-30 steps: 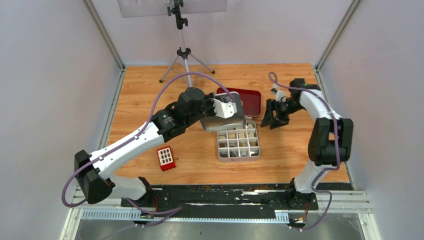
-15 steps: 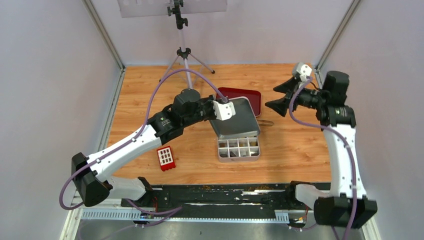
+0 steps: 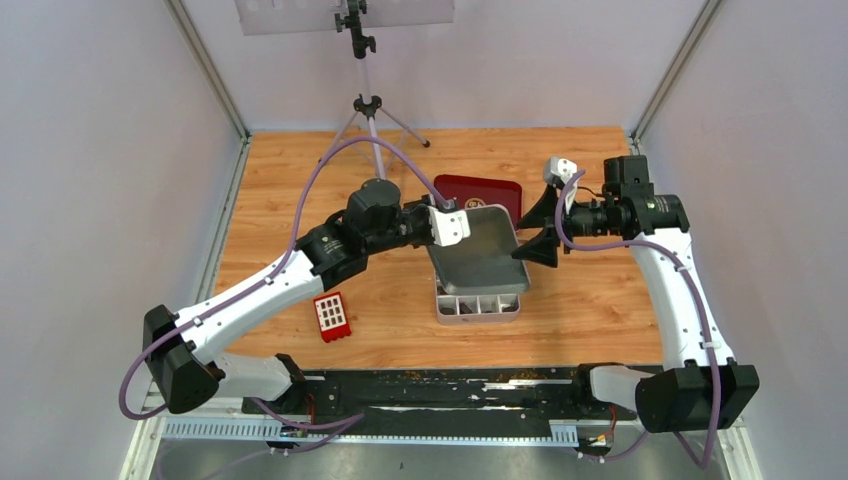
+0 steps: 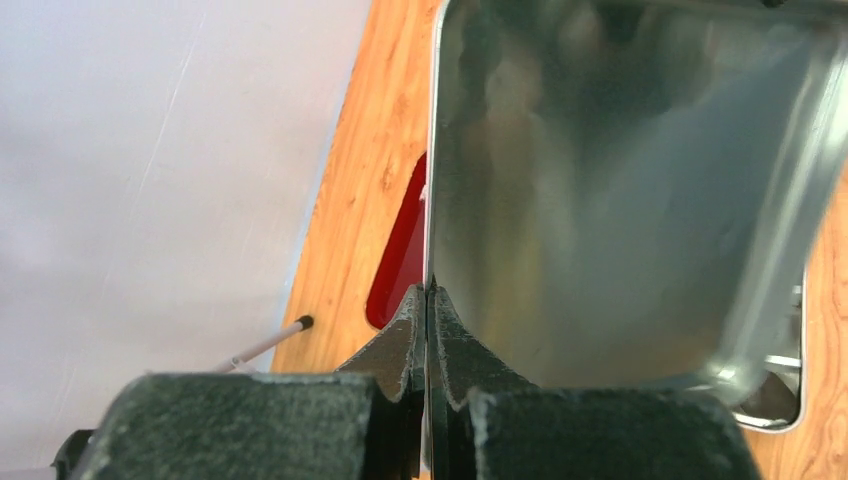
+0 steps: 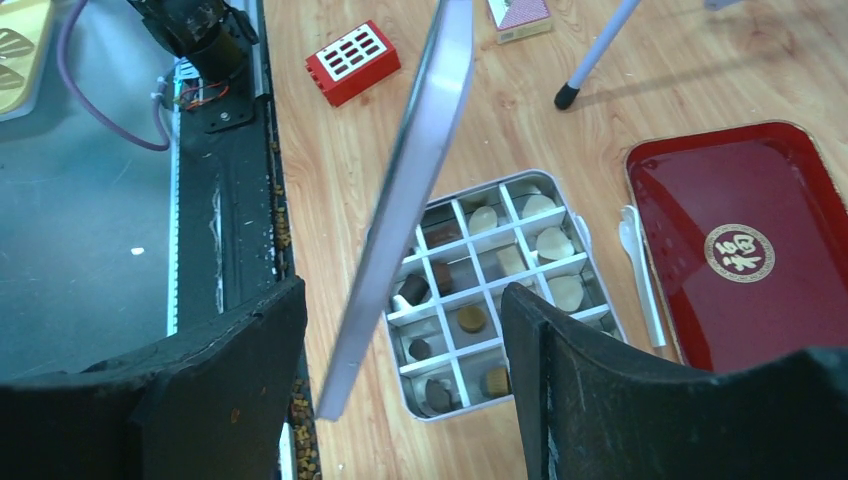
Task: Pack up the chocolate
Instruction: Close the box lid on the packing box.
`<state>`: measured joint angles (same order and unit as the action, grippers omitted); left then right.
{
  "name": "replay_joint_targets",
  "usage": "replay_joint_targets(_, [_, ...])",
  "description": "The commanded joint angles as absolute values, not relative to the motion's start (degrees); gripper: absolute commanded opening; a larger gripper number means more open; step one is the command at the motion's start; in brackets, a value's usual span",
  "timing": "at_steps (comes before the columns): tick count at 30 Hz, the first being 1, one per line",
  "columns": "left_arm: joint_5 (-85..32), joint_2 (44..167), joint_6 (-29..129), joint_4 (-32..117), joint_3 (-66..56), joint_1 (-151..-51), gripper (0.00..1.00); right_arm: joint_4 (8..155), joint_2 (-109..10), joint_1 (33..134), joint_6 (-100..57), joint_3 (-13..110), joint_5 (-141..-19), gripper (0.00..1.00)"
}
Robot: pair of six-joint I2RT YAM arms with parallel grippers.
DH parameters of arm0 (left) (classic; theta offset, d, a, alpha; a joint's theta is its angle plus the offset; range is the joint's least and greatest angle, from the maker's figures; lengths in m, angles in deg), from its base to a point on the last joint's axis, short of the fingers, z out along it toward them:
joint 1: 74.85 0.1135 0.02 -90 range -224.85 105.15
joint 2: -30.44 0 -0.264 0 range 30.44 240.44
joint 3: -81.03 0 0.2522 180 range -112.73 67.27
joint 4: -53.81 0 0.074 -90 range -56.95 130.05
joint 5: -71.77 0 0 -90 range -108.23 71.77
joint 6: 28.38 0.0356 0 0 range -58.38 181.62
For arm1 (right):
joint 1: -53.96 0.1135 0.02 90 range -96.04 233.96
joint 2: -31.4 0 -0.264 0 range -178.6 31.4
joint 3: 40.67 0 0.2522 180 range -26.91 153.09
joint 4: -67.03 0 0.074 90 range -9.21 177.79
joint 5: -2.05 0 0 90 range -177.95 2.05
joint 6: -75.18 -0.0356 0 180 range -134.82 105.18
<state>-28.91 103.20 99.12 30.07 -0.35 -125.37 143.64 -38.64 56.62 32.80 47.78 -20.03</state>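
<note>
left claw: pressed tight on the metal lid rim, lid tilted over the tin
right claw: spread wide at the lid's right edge
chocolate: in the tin's cells, middle of the bench; only the right wrist view shows it clearly
red tray: far-edge side of the tin, gold 福 seal
room: bare bench right of the tin

Wood-grain table, walls on three sides. Divided tin sits about centre, toward the near edge. Red tray lies behind it, apart. White spoon rests on the wood between the two, just beside the tin. Red block with white squares is left of the tin, well apart. Tripod stands at the far side, a small box near one foot.
</note>
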Motion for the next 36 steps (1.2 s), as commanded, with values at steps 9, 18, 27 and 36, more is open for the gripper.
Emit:
replay_joint_targets(9, [-29.9, 102.5, 97.6, 37.6, -0.8, -125.5, 0.00, 138.7, -38.3, 59.9, 25.7, 45.6, -22.6, 0.64])
replay_joint_targets(18, [-25.2, 103.8, 94.8, 35.5, -2.7, -125.5, 0.00, 114.7, -33.0, 66.3, 16.9, 37.9, -36.1, 0.40])
replay_joint_targets(27, [-18.7, 101.4, 97.1, 26.4, -0.8, -123.8, 0.38, 103.3, -21.8, 73.1, 36.8, 23.3, -47.6, 0.13])
replay_joint_targets(36, [-11.3, 88.7, 96.2, 17.6, 7.2, -115.5, 0.53, 96.1, -15.3, 82.9, 53.2, 11.9, -54.7, 0.07])
